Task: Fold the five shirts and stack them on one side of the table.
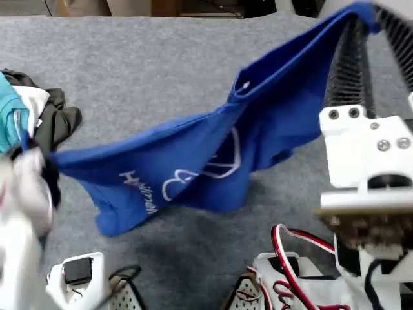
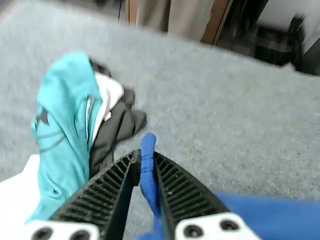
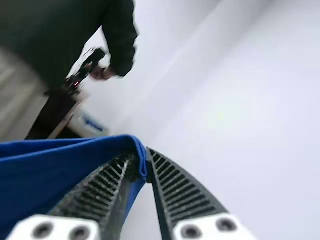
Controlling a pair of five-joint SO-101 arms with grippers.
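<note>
Blue shirt (image 1: 193, 161), judged light and limp, sags above table (image 1: 161, 58) from 9 to 1 o'clock, left gripper (image 2: 145, 156) and right gripper (image 3: 141, 159) each pinching an edge; best gripped at corners.

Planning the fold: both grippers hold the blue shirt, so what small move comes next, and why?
Probably lower the right gripper toward the table, spreading the blue shirt flat. It hangs sagging between the high right gripper and the low left gripper, both shut on its edges, so it cannot be folded yet.
</note>
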